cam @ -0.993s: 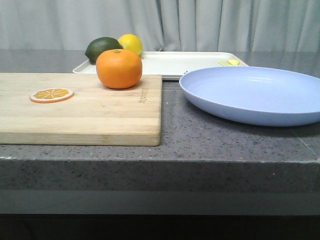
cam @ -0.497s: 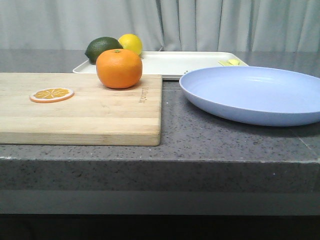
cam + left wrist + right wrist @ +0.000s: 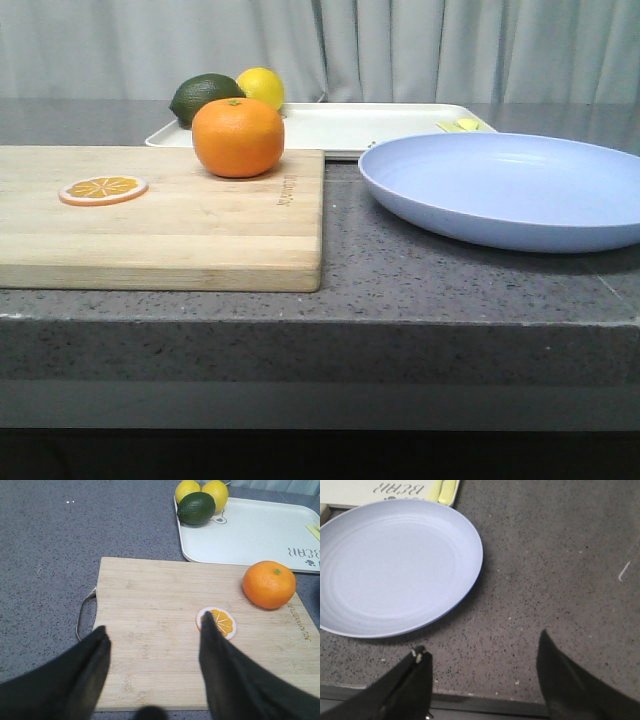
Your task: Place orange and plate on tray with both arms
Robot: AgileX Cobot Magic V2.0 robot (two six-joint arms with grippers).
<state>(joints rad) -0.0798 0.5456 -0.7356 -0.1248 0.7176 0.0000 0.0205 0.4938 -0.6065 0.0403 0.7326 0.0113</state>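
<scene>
1. The cream tray (image 3: 380, 125) lies at the back of the counter, a lime and lemons at its corner.
2. The pale blue plate (image 3: 510, 185) rests bare on the counter before it.
3. The orange (image 3: 238, 137) sits on the cutting board (image 3: 160, 230).
4. The left gripper (image 3: 152, 635) hangs spread wide above the board; the right gripper (image 3: 482, 657) hangs agape beside the plate.
</scene>
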